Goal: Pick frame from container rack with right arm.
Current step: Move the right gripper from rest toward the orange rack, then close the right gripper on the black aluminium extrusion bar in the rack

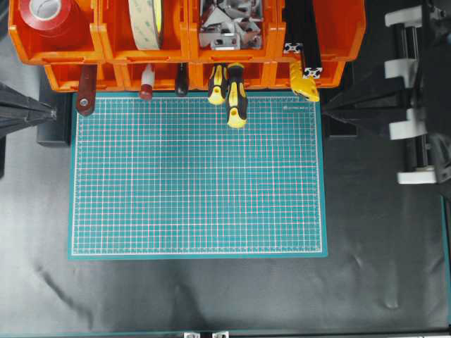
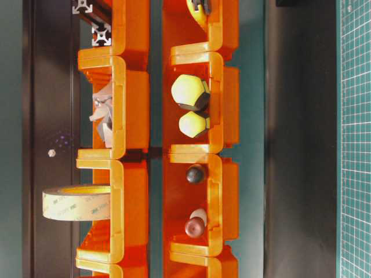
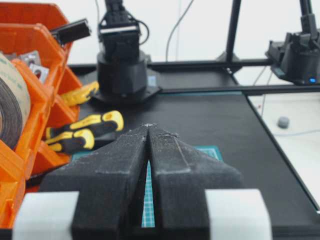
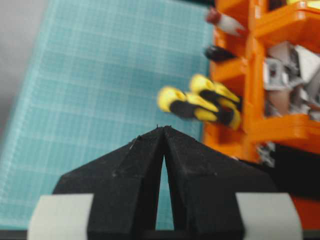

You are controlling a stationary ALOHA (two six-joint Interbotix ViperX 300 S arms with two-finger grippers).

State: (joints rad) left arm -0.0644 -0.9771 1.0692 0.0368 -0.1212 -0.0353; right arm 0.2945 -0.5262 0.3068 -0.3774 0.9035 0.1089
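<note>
orange container rack (image 1: 183, 42) at 12 o'clock of green mat (image 1: 197, 176); black frame (image 1: 304, 42) lies in its top-right bin. right hand (image 4: 163, 129) clenched, empty, over mat; left hand (image 3: 148, 126) clenched too.

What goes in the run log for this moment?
right pincer shut, empty | frame in container rack | left pincer shut

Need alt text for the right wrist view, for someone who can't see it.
The right gripper, shut and empty, hovers over the green mat. Right of it stands the orange container rack, with two yellow-and-black screwdriver handles sticking out over the mat. The image is blurred.
</note>
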